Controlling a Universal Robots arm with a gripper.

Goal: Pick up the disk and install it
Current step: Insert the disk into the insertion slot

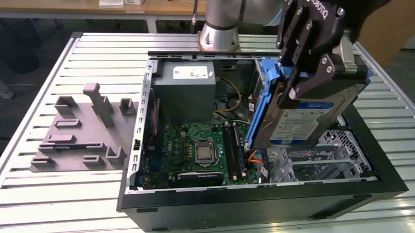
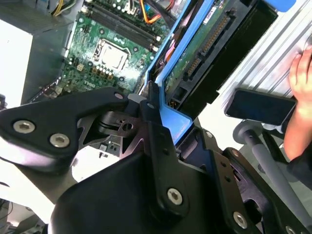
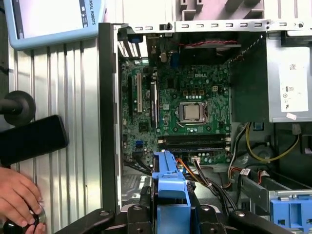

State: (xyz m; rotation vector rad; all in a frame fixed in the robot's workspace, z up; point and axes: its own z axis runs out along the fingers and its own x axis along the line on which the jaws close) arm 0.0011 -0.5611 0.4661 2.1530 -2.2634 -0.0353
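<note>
One grey moulded fixture sits on the slatted desk at the exterior view's left, well apart from the arm. Next over, one black computer case lies open on its side. Inside it: one grey power supply box at the far end, and one green motherboard nearer the camera with a single CPU socket at its middle. Further right, one disk hangs in the air over the case's right half, above the silver drive cage; whether its lower end touches anything cannot be told. Its long axis runs steeply up and down, top leaning toward the exterior view's right. The labelled face is turned to the camera, and the blue carrier frame runs down its left edge. One gripper holds the disk's upper end, two black fingers clamped across it. The second wrist view shows the disk's green circuit-board underside. In both wrist views, one person's hand rests on the desk outside the case, beside one dark phone-like slab. One blue-edged tablet lies further along.
</note>
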